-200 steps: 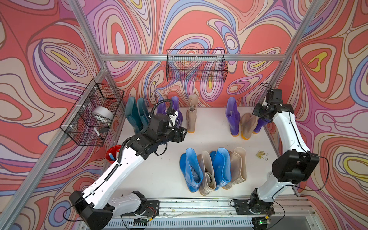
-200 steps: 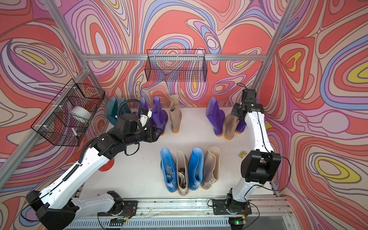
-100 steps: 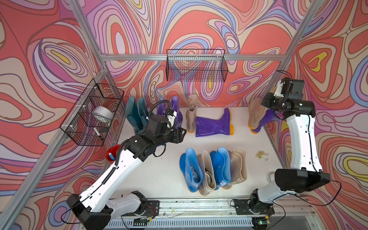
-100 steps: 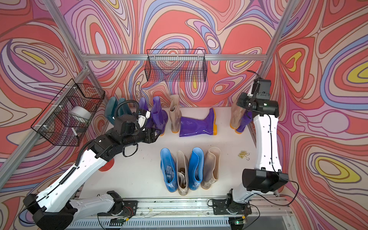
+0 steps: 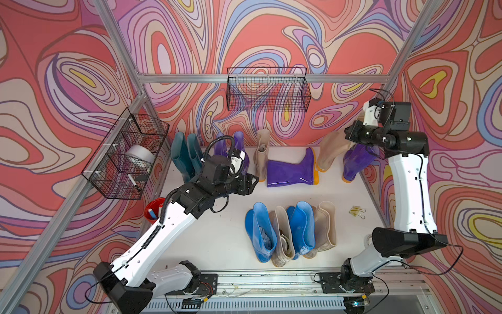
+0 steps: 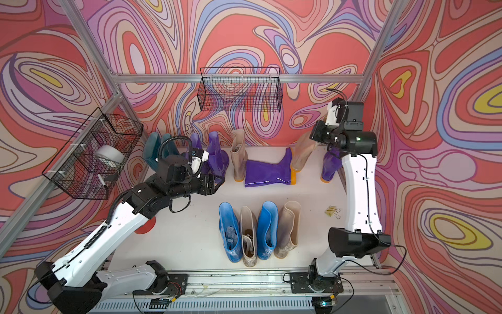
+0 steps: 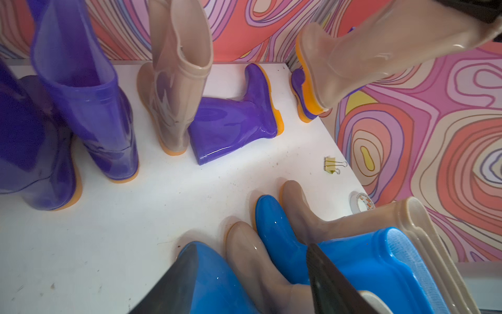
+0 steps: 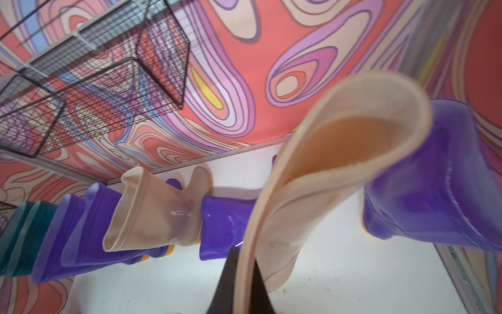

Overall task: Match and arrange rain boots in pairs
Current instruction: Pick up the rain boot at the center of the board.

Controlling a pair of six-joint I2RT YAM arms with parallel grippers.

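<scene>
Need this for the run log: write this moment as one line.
left gripper: open, empty | right gripper: shut on beige boot rim, boot tilted | purple boot: lying on side

Bare table left of front boot row; fallen purple boot clogs back (on its side).

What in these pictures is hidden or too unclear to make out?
- Red cup: both top views, mostly under the left arm; contents unclear.
- Far-right purple boot: top views, shaft top behind the right arm.
- Right gripper: top views, hidden behind its own wrist; right wrist view shows only blurred fingers pinching the beige boot.
- Blue boots: stuffing inside too small to identify.
</scene>
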